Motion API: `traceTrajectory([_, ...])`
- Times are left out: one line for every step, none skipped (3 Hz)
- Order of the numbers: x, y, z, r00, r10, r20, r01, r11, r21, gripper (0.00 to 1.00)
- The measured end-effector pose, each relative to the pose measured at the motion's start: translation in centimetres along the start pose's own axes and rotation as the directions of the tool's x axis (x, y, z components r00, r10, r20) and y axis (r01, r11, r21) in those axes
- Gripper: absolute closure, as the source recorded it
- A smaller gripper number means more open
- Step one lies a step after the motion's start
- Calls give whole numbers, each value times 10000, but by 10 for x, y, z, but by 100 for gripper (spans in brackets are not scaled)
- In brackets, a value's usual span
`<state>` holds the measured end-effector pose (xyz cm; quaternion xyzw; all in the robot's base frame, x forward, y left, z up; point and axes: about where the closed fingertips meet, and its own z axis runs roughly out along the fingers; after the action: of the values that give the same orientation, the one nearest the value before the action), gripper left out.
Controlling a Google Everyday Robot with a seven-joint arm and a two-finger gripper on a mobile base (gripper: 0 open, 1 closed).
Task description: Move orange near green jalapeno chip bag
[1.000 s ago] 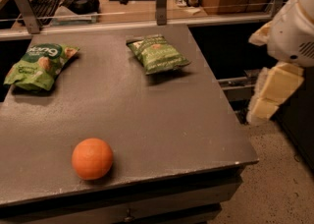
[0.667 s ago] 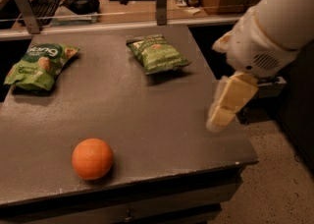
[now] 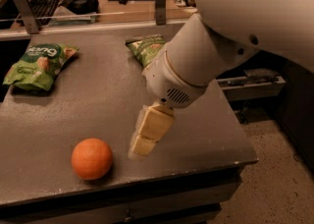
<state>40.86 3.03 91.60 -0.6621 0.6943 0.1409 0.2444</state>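
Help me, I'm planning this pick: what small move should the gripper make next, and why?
Probably ease the gripper sideways until it is over the orange: it hangs beside the fruit, apart from it. The orange lies on the table, far from the green jalapeno chip bag.

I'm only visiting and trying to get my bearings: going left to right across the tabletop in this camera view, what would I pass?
lime-green chip bag → orange → tool, poised just right of the orange over the front of the table.
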Motion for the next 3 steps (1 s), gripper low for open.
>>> traceTrajectory([-1,1,0,10000,-15,25,15,10000,-12,0])
traceTrajectory([-16,16,18,9987,-260,441,276,9990,-351,0])
traceTrajectory([-37,37,45,9942,-555,924,632,9946,-829,0])
